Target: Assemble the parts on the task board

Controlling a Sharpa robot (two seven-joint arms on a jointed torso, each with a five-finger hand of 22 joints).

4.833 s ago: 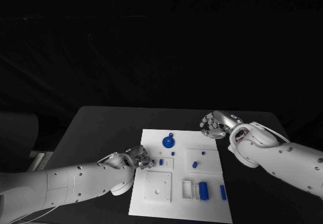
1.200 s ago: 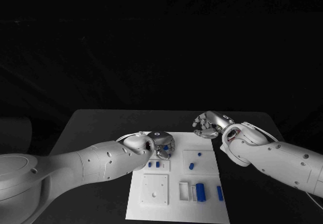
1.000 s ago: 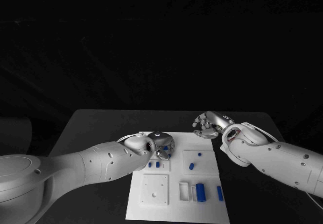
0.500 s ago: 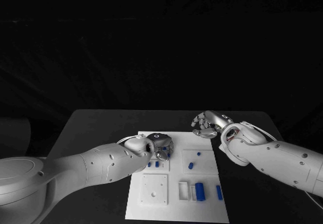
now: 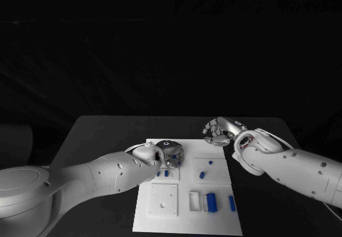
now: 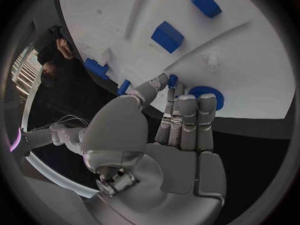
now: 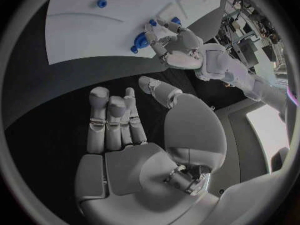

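While the left hand (image 5: pixel 166 154) had its fingers around a small blue part (image 6: pixel 172 79) beside the blue gear (image 6: pixel 206 91) on the board (image 5: pixel 187 217), it needed to close them on the part; right hand (image 5: pixel 217 132) hovered empty, fingers spread.

A task board (image 5: pixel 160 219) lies in the middle of a table (image 5: pixel 93 133), running from the near edge toward the far side. The left hand (image 5: pixel 167 152) sits over the board's far left part, above a round gear-like part (image 6: pixel 206 96). Just nearer on the board lie two small parts side by side (image 5: pixel 162 173), with another small part (image 5: pixel 201 174) to their right. Nearest the robot, two long parts (image 5: pixel 212 201) (lying lengthwise) sit at the board's right. The right hand (image 5: pixel 218 131) hangs beyond the board's far right corner.
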